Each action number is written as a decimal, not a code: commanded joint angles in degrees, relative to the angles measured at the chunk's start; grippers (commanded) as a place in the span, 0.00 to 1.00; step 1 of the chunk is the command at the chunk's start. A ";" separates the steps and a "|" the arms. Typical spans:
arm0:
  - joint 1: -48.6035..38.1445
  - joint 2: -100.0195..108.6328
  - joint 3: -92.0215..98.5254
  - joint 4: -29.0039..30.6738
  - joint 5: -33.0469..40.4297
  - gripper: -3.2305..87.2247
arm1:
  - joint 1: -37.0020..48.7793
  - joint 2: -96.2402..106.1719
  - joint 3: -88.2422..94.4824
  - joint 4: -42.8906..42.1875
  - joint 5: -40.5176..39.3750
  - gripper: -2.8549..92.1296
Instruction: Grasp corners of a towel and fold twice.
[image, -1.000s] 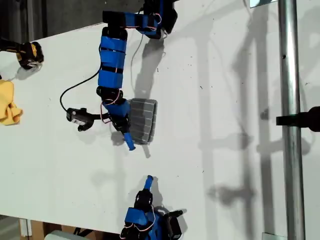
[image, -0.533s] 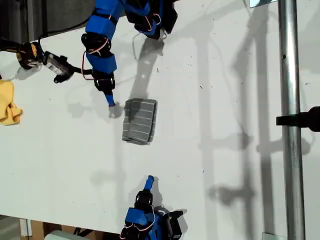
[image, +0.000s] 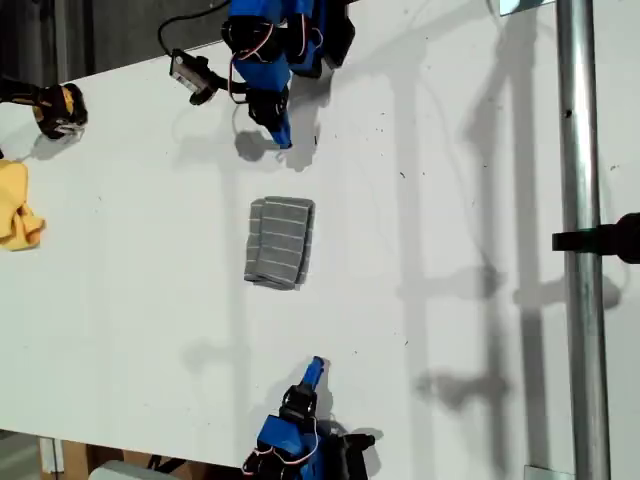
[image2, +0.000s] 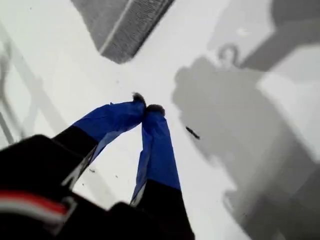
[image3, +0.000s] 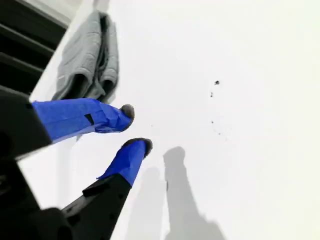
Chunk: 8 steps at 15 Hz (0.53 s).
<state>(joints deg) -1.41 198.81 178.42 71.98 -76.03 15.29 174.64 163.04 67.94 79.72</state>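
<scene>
The towel (image: 280, 243) is grey with thin white stripes and lies folded into a small rectangle in the middle of the white table (image: 440, 200). My first gripper (image: 280, 135) hangs above the table toward the exterior view's top, a short way off the towel's near edge. Its blue fingers are shut with nothing between them (image2: 146, 107), and the towel (image2: 125, 25) shows just beyond the tips. My second gripper (image: 316, 366) sits near the exterior view's bottom edge, well apart from the towel. Its tips (image3: 134, 129) stand a little open and empty, with the towel (image3: 87, 57) farther off.
A yellow cloth (image: 18, 205) lies at the exterior view's left edge, with a black and yellow object (image: 58, 108) above it. A metal pole (image: 580, 240) with a black clamp (image: 605, 238) runs down the exterior view's right side.
My first gripper has let go of the towel's edge and drawn back toward the exterior view's top. The towel stays folded in place. My second gripper has shifted slightly toward the exterior view's right.
</scene>
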 joint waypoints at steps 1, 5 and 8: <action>1.49 0.18 0.35 2.02 -1.41 0.13 | 0.70 14.24 3.60 12.83 11.25 0.11; 1.49 0.18 0.35 1.93 20.65 0.13 | -8.00 13.62 3.25 13.71 6.24 0.16; 1.32 0.18 0.35 1.93 20.65 0.13 | -13.18 13.62 3.25 13.71 6.24 0.16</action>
<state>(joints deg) 0.00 198.81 178.42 73.83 -55.81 3.08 188.09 166.73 81.12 87.01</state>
